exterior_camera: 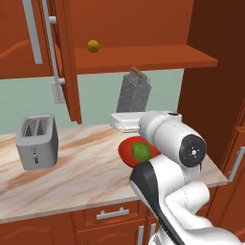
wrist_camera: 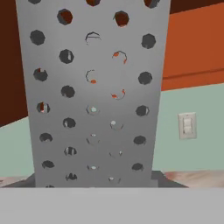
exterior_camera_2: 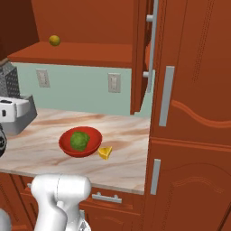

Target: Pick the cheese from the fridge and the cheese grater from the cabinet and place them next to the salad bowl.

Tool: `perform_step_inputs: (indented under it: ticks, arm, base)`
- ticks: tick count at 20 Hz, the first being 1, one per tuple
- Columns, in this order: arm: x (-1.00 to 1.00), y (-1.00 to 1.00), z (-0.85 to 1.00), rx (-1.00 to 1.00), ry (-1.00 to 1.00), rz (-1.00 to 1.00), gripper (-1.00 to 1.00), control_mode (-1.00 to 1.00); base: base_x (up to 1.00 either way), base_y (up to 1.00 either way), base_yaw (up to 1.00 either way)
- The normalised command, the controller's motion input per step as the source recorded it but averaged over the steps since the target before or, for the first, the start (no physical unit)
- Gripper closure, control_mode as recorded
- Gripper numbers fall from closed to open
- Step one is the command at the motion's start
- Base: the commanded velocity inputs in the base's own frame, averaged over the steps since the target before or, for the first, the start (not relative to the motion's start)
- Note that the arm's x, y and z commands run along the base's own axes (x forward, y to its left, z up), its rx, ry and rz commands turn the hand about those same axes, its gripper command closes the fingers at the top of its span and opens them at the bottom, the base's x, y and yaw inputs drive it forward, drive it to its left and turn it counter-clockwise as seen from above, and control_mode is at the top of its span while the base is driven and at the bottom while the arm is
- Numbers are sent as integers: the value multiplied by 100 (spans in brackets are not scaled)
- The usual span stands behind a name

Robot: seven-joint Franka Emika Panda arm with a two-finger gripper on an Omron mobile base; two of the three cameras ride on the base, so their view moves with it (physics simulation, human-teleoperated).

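**Q:** State of the claw [exterior_camera: 125, 114] and position of the grater [exterior_camera: 134, 92]?

**A:** The claw grips the grater at its base, 1 dark finger on each side in the hand view. The grater rises straight out of the claw, tilted, clear of the tabletop [exterior_camera: 72, 172] below it and just under the shelf [exterior_camera: 143, 60] above it.

**Q:** What can fail from here?

**A:** 3 faults, all judged.
1. Slip. The grip is low on a tall, smooth metal body, so a fast swing could rock the grater in the jaws.
2. Strike above. The handle end sits near the shelf edge, so any lift could knock it.
3. Strike below. The bowl [exterior_camera_2: 80, 142] lies below the claw and nearer the base, with the cheese [exterior_camera_2: 105, 152] touching or just beside its far rim. A steep descent could clip the bowl or push the cheese away. The arm covers part of the bowl in the left base view, which makes clearance harder to judge there.

**Q:** Appearance of the grater?

**A:** Grey metal, tapered towards the top, with rows of round holes across its faces. The hand view shows 1 face close up, with the red-brown cabinet and the green wall visible through some holes. It looks rigid, light and slippery.

**Q:** Remaining work?

**A:** The cheese already lies by the bowl. The grater is not yet set down.
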Motion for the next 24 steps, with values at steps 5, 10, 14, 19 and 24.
perform_step_inputs:
  ticks: [5,10,14,19,24]
  arm:
    - [0,0,-70,8,11,-13,100,-100]
    - [1,2,-68,0,4,-15,100,-100]
    - [1,0,-58,0,-2,-19,100,-100]
    - [0,0,-70,0,-7,-20,100,-100]
    - [0,0,-71,-11,-2,-14,100,-100]
  base:
    - [0,0,0]
    - [0,0,0]
    - [0,0,0]
    - [0,0,0]
    - [0,0,0]
